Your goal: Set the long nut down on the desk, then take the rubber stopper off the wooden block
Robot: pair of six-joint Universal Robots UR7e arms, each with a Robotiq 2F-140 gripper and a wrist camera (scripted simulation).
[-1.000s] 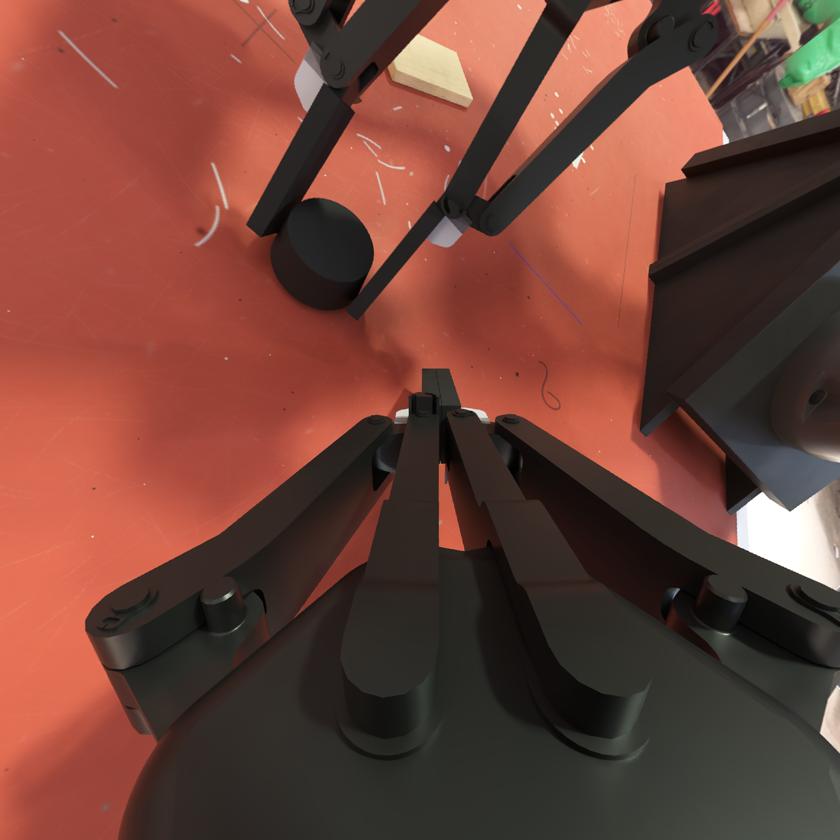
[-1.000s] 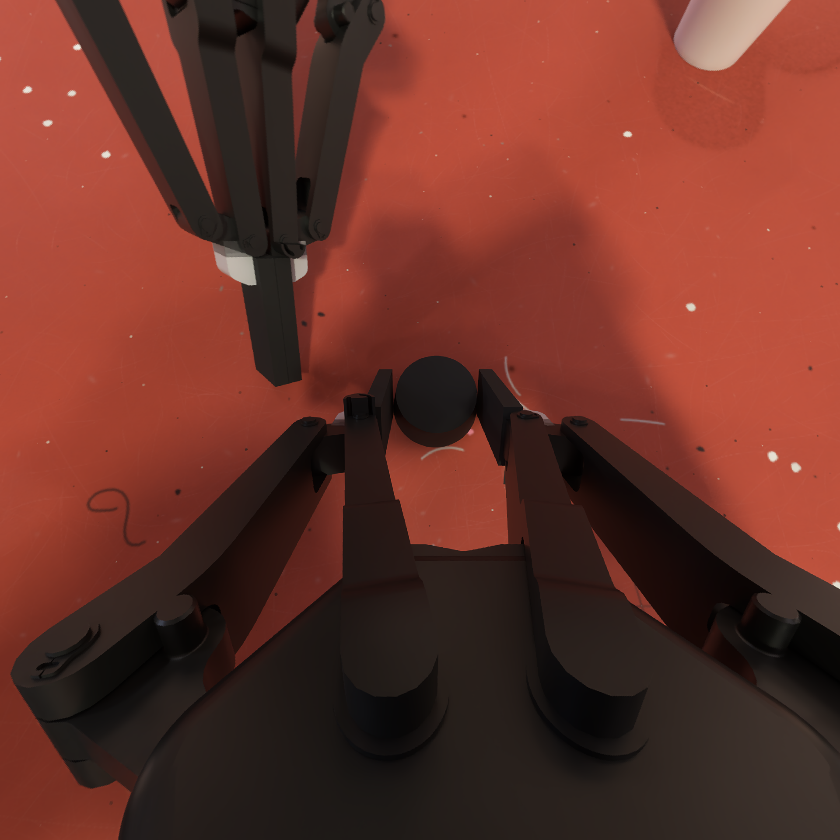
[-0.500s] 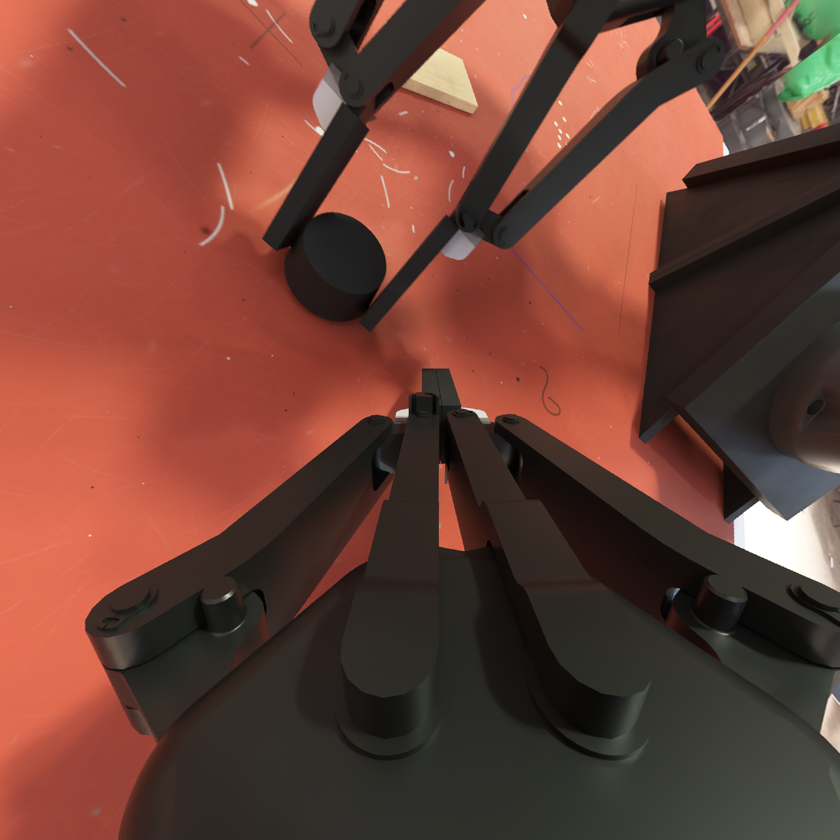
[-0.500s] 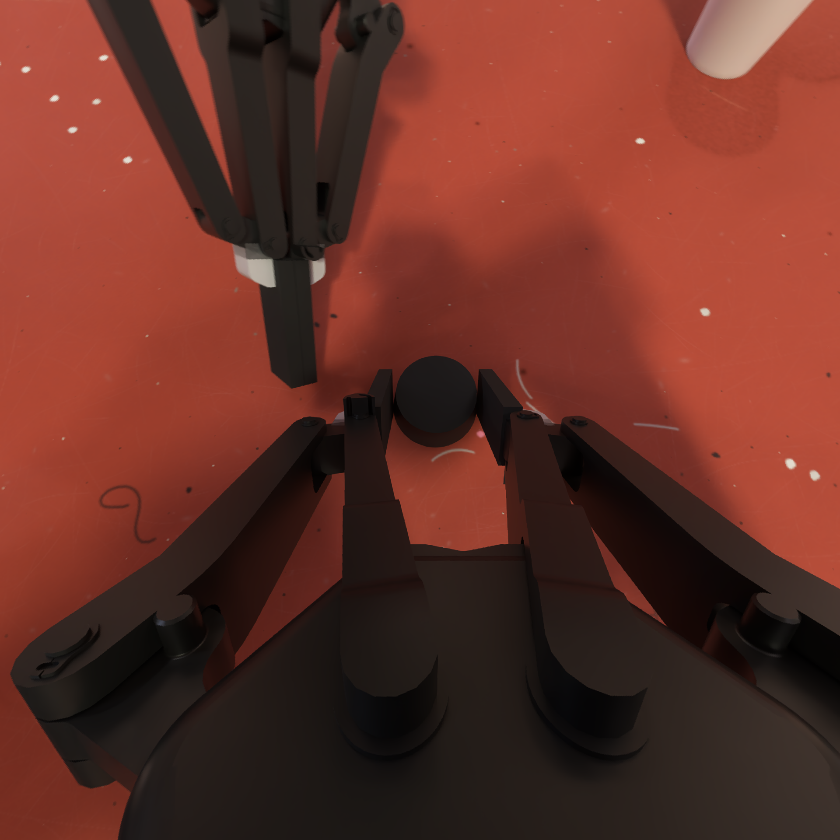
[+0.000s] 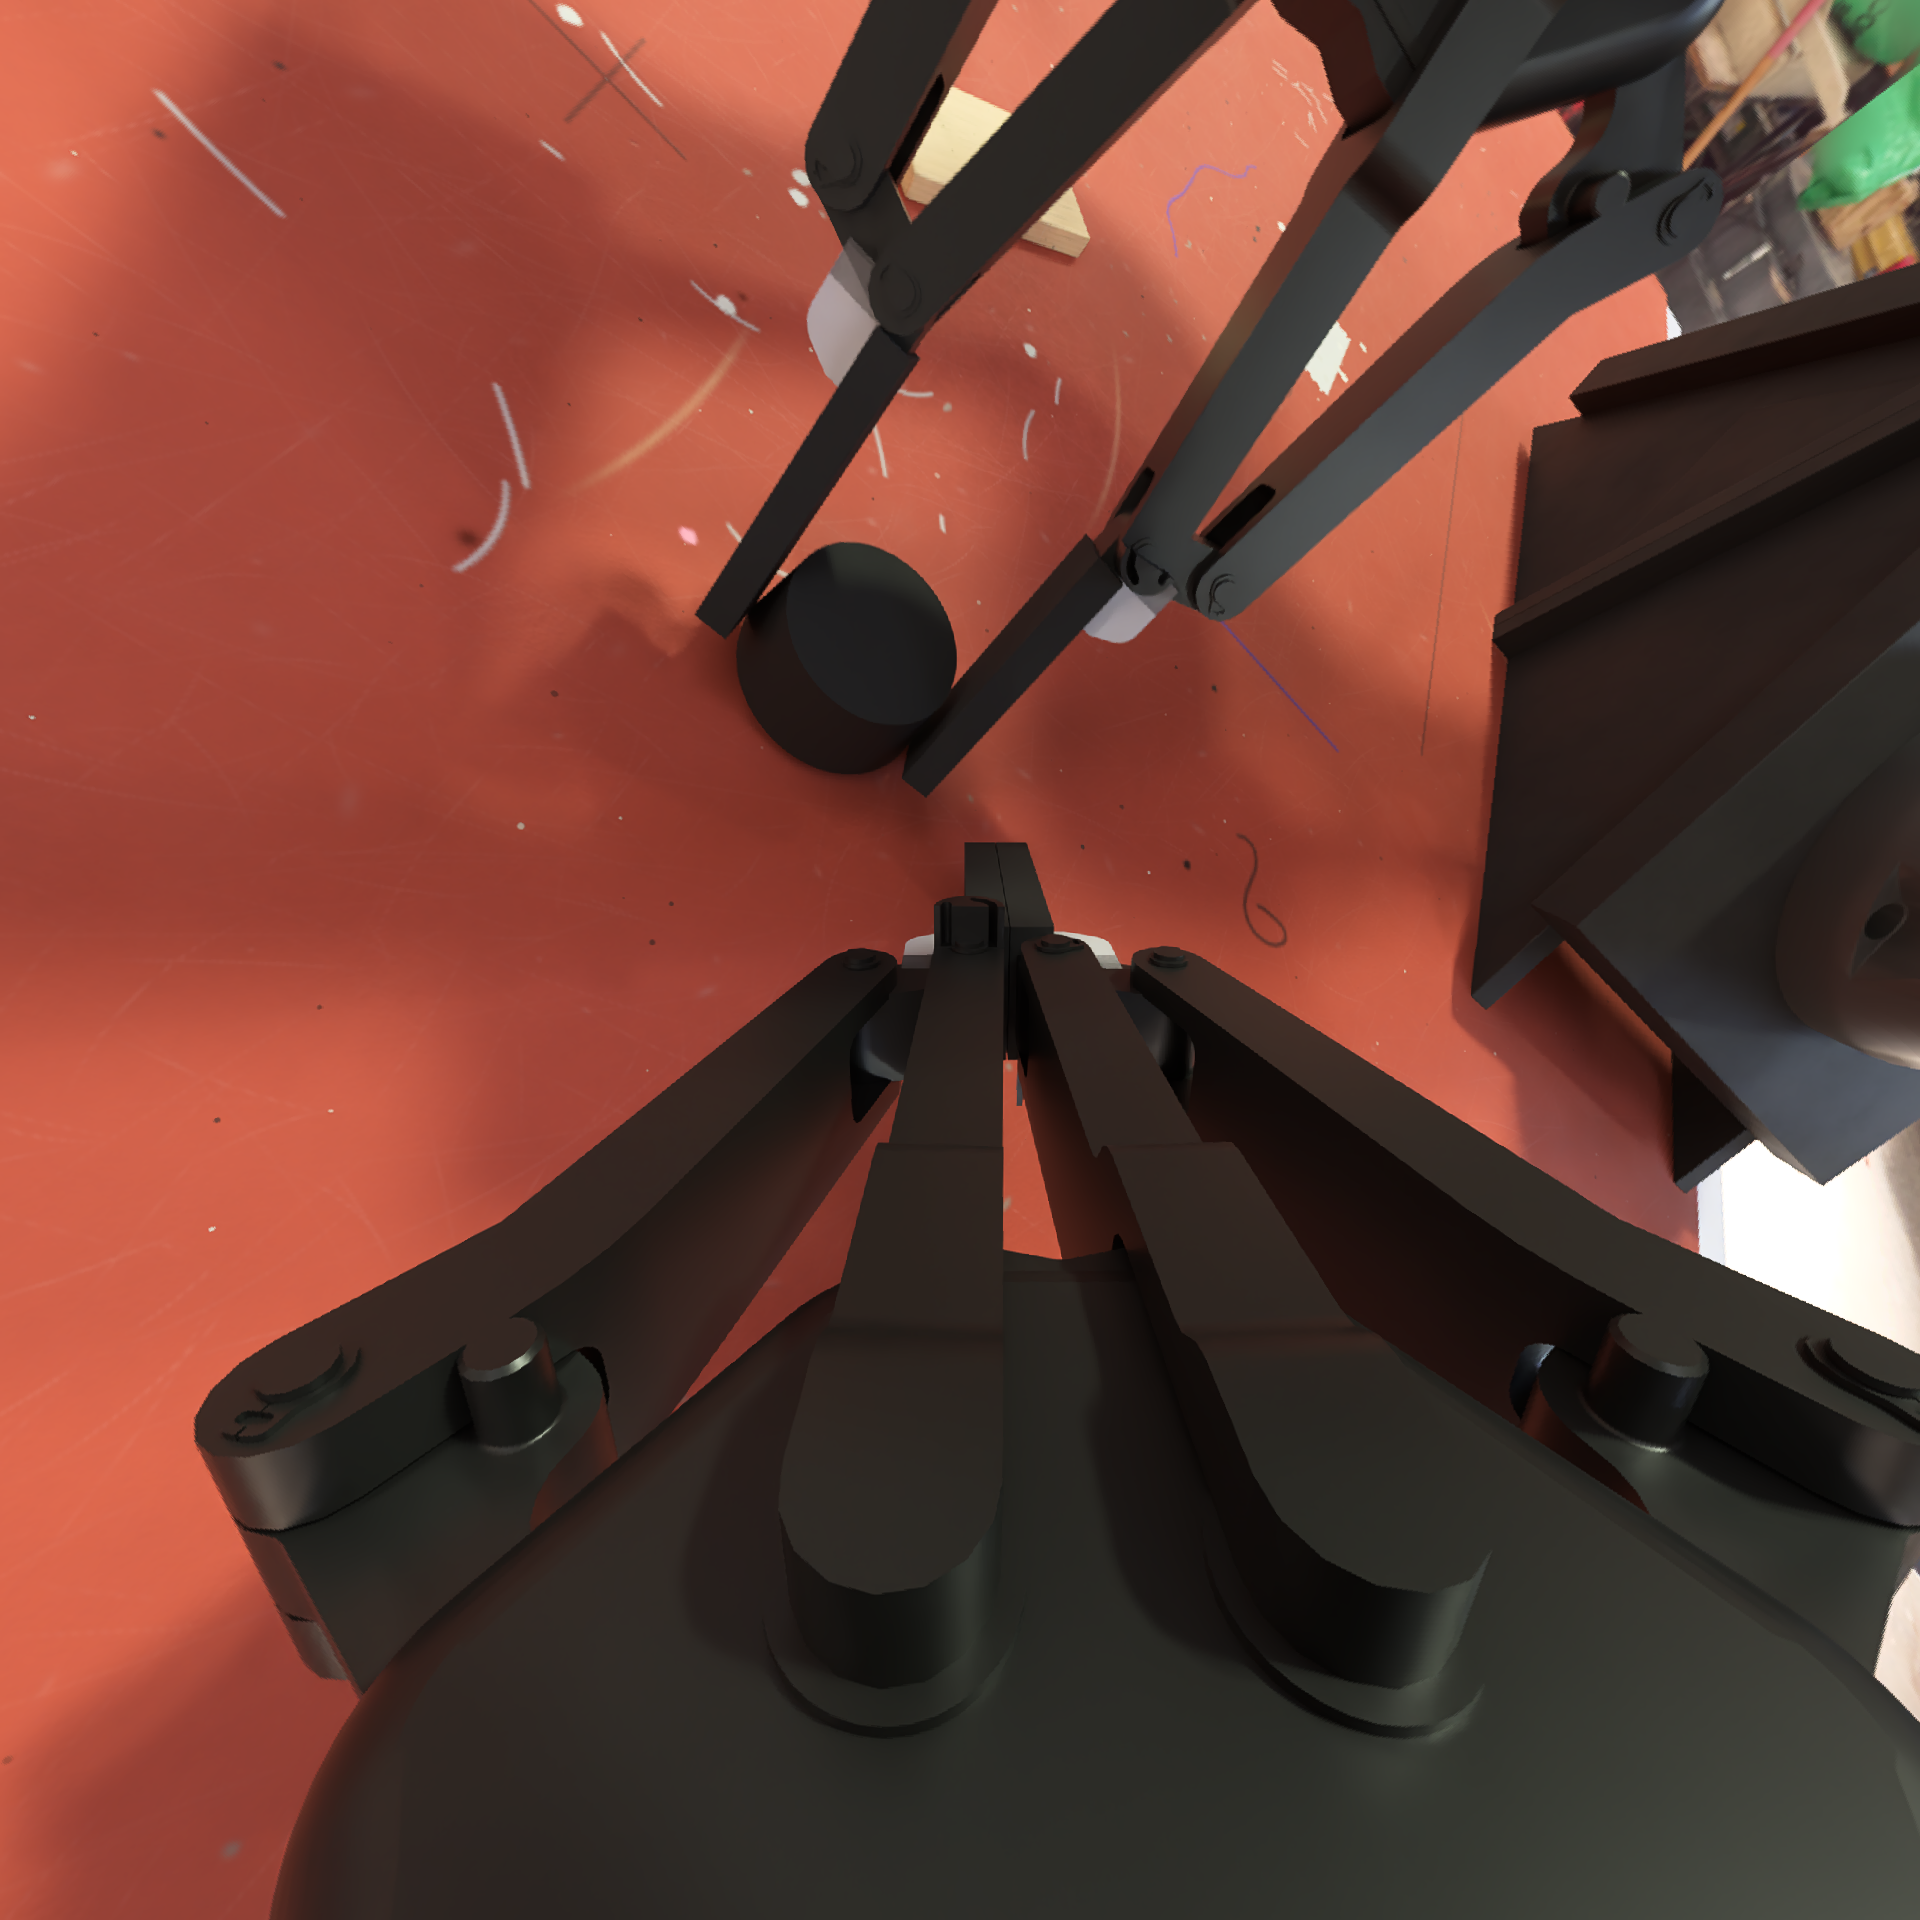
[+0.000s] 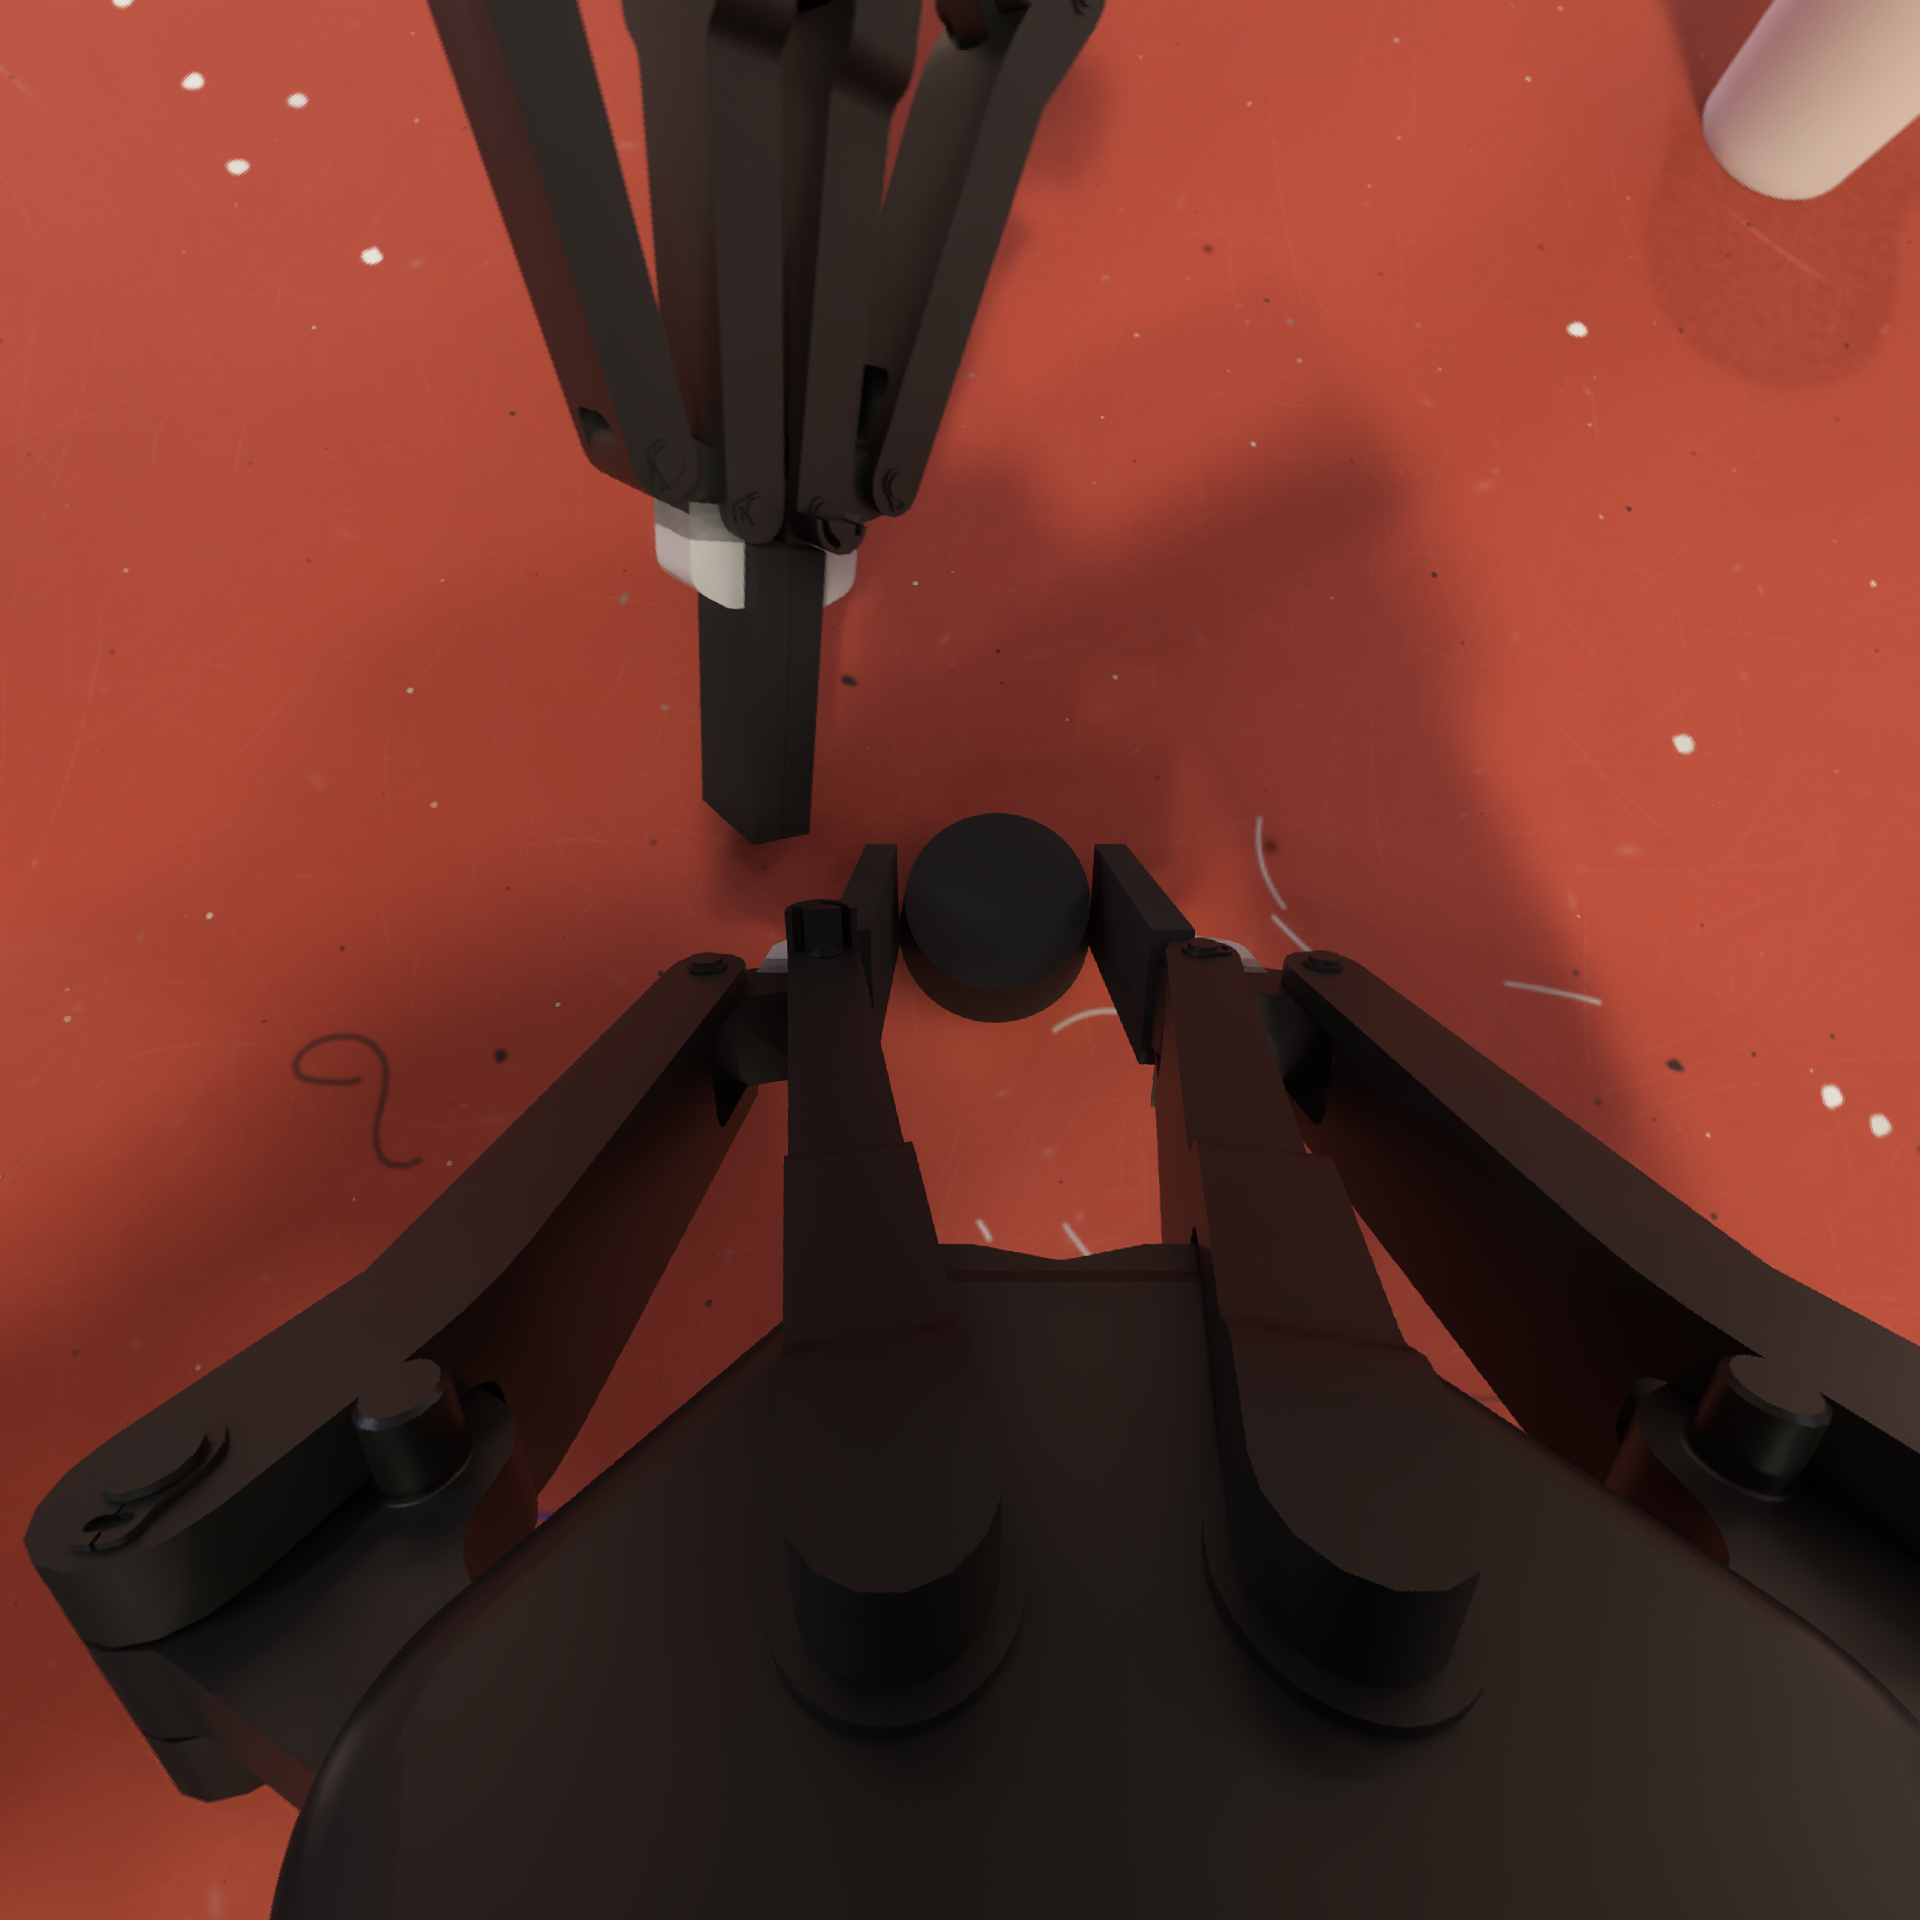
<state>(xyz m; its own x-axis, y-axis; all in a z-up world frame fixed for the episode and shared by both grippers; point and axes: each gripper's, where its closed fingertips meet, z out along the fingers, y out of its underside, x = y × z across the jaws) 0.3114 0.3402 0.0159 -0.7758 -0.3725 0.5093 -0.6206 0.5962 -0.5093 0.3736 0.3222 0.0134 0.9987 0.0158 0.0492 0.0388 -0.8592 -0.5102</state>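
The black rubber stopper point(image 6: 995, 914) is clamped between the fingers of my right gripper point(image 6: 995, 894), over the red desk point(image 6: 1455, 727). In the left wrist view the stopper point(image 5: 852, 655) and right gripper point(image 5: 831, 707) are off the wooden block point(image 5: 1055, 223), which lies farther back, partly hidden behind the right gripper's links. My left gripper point(image 5: 997, 878) is shut with nothing between its fingers, just in front of the stopper. It also shows in the right wrist view point(image 6: 756, 821), to the stopper's upper left. A pale cylinder point(image 6: 1808, 94) lies on the desk at the top right.
A dark stepped stand point(image 5: 1714, 675) occupies the right side of the left wrist view, near the desk's edge. The desk carries white scratches and a small dark squiggle point(image 5: 1257, 894). Clutter shows beyond the desk at the top right corner point(image 5: 1860, 145).
My right gripper has carried the stopper away from the wooden block and nearer to the left gripper. The left gripper has stayed still and shut.
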